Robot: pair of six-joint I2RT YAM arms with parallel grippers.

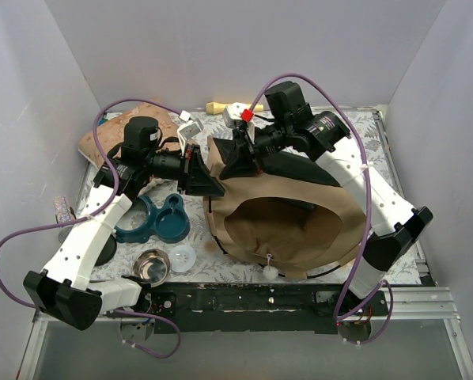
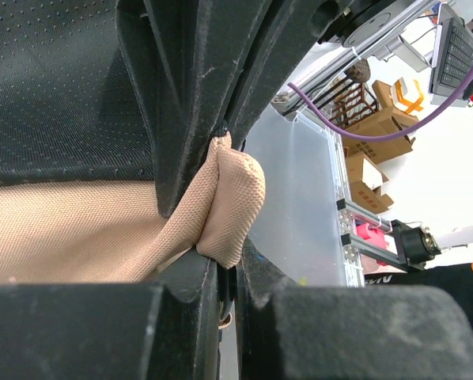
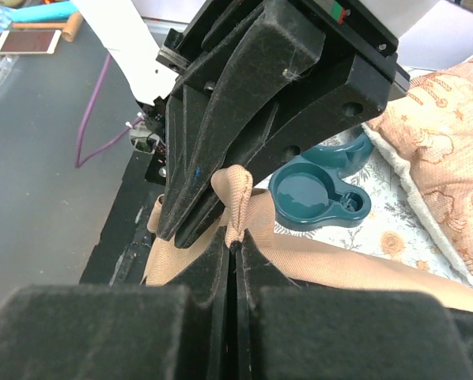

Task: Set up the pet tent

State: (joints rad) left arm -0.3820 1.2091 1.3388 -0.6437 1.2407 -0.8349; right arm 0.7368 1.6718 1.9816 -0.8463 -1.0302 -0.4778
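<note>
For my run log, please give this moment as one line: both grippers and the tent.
left gripper: shut on pet tent fabric fold | right gripper: shut on same fold | shell: slack | setup: not done

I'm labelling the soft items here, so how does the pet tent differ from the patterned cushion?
The pet tent is plain tan with black trim; the cushion is pinkish and patterned. The tent is far larger, filling the middle and right of the table; the cushion lies at the far left corner. The left gripper and right gripper both pinch the tent's fabric; nothing holds the cushion. Both are soft fabric.
</note>
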